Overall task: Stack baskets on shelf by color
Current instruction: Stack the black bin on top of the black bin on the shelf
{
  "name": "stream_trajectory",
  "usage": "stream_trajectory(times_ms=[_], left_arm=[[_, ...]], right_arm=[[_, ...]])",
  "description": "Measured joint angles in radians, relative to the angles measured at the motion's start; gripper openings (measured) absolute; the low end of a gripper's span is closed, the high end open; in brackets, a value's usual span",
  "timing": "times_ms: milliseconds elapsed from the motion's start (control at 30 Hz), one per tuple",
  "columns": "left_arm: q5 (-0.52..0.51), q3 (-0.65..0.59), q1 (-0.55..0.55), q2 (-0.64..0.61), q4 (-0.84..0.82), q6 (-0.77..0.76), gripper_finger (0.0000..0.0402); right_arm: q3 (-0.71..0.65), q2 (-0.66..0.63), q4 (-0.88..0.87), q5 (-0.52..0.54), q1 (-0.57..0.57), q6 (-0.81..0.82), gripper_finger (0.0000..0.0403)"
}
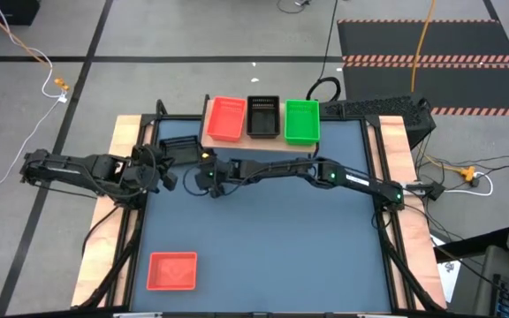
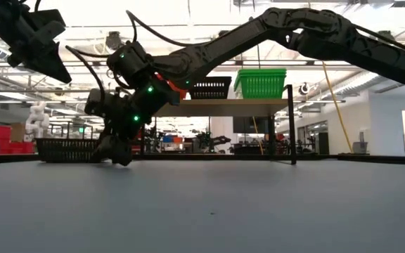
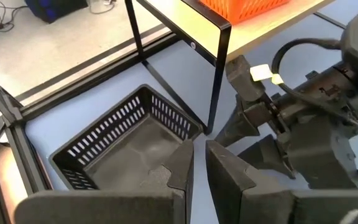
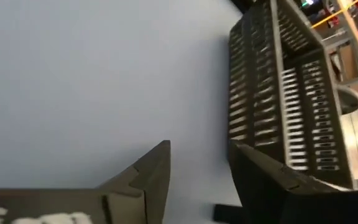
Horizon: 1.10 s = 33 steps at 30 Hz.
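Note:
On the shelf (image 1: pixel 256 145) at the far side stand a red basket (image 1: pixel 226 117), a black basket (image 1: pixel 262 116) and a green basket (image 1: pixel 301 122), side by side. Another black basket (image 1: pixel 180 144) rests on its bottom on the table, left of the shelf. My right gripper (image 4: pixel 201 146) reaches across the table and stands open right at this basket's slatted wall (image 4: pixel 278 81), low over the tabletop (image 2: pixel 118 153). My left gripper (image 3: pixel 199 149) hovers above the basket's near side, its fingers only a little apart with nothing between them. My right gripper has one finger (image 4: pixel 272 180) right beside the black basket's slatted side wall (image 4: pixel 291 143), coming in slanting down from the table's right. That finger hides the spot, so I cannot tell whether it touches the wall. Nothing lies between the fingers.
A second red basket (image 1: pixel 172 270) lies near the table's near left corner. The shelf's thin black leg (image 3: pixel 219 81) stands close to the basket's corner and to my right gripper. The middle and right of the blue tabletop (image 1: pixel 307 247) lie bare.

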Motion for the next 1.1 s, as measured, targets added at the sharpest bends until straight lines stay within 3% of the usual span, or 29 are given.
stream_trajectory(times_ms=[100, 300, 500, 667, 833, 1100], left_arm=[[-0.01, 0.0, 0.0, 0.0, 0.001, 0.0, 0.0047], [-0.055, 0.0, 0.016, 0.045, 0.004, 0.027, 0.0047], [0.17, 0.0, 0.123, 0.139, 0.083, 0.171, 0.0056], [0.189, 0.0, 0.233, 0.248, 0.101, 0.223, 0.0118], [0.2, 0.0, 0.328, 0.341, 0.128, 0.307, 0.0173], [0.365, -0.001, 0.478, 0.479, 0.206, 0.514, 0.0169]], right_arm=[[0.0, -0.007, -0.042, 0.004, 0.018, 0.009, 0.014], [-0.001, -0.11, -0.333, -0.018, 0.115, 0.127, 0.0128], [-0.044, -0.321, -0.589, -0.238, 0.172, 0.264, 0.0129], [-0.315, -0.587, -0.572, -0.3, 0.178, 0.317, 0.013], [-0.676, -0.905, -0.406, -0.29, 0.178, 0.399, 0.013], [-1.119, -1.341, -0.141, -0.174, 0.178, 0.482, 0.013]])
